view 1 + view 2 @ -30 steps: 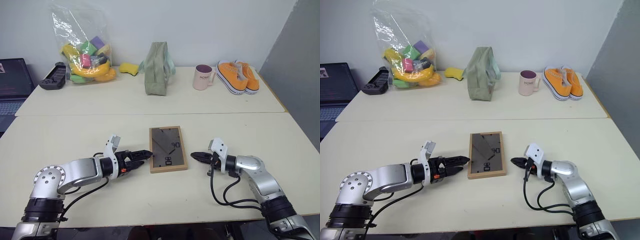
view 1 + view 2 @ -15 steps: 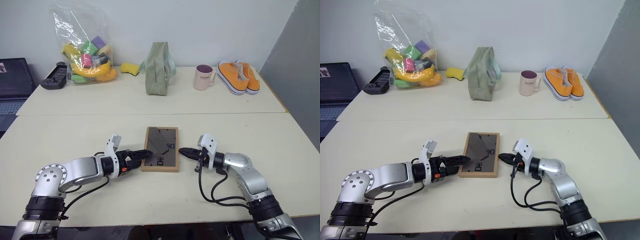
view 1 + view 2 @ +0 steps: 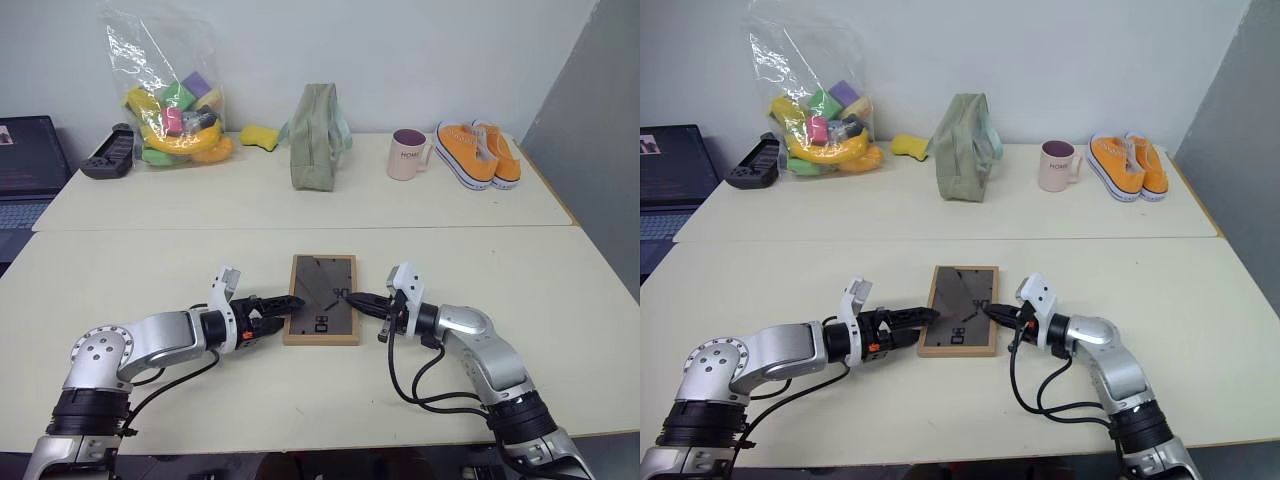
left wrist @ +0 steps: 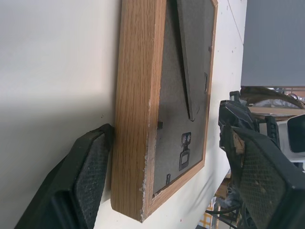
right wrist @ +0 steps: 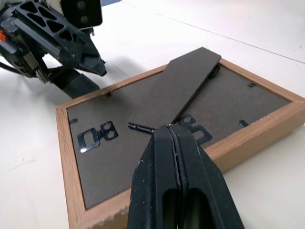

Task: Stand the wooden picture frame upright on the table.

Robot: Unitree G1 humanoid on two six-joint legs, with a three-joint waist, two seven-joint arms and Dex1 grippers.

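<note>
Wooden picture frame (image 3: 321, 312) is seen lying face down on the near worktop (image 3: 150, 260), dark back and fold-out stand (image 5: 186, 86) uppermost. Left claw (image 3: 283, 305) is spread wide at the frame's left edge: one finger (image 4: 86, 176) is pressed against the wooden side, the other is held above the back. Right claw (image 3: 357, 299) is clenched, empty, its tip set over the frame's right edge near the stand.
</note>
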